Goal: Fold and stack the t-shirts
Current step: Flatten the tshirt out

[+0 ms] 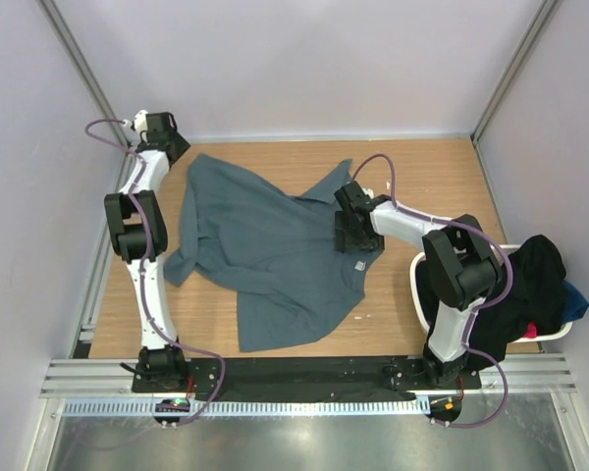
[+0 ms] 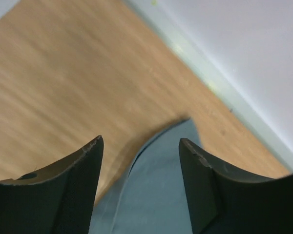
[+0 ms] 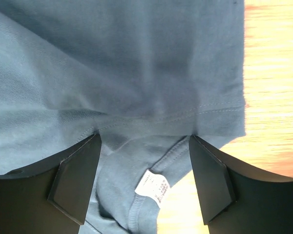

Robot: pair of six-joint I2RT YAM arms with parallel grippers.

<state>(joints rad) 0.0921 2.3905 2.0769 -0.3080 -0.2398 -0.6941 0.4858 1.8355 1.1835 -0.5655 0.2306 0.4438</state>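
The slate blue-grey t-shirt (image 1: 275,245) lies rumpled on the counter (image 1: 422,167), not yet folded. The left end effector (image 2: 140,141) and right end effector (image 3: 145,139) gape wide, empty. The next move probably calls for pinching the edges to flatten it.

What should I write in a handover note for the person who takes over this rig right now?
Left gripper: open and empty, above the wooden table, at the far-left corner of the slate blue-grey cloth t-shirt.
Right gripper: open, over the shirt's neck area, near the white label; no cloth visibly pinched.
The t-shirt lies spread out but wrinkled, not folded.
A heap of black, blue and red garments sits in the white plastic basket on the right.
Done: one shirt laid out.
Left: smooth and fold it, then fold and stack the rest.
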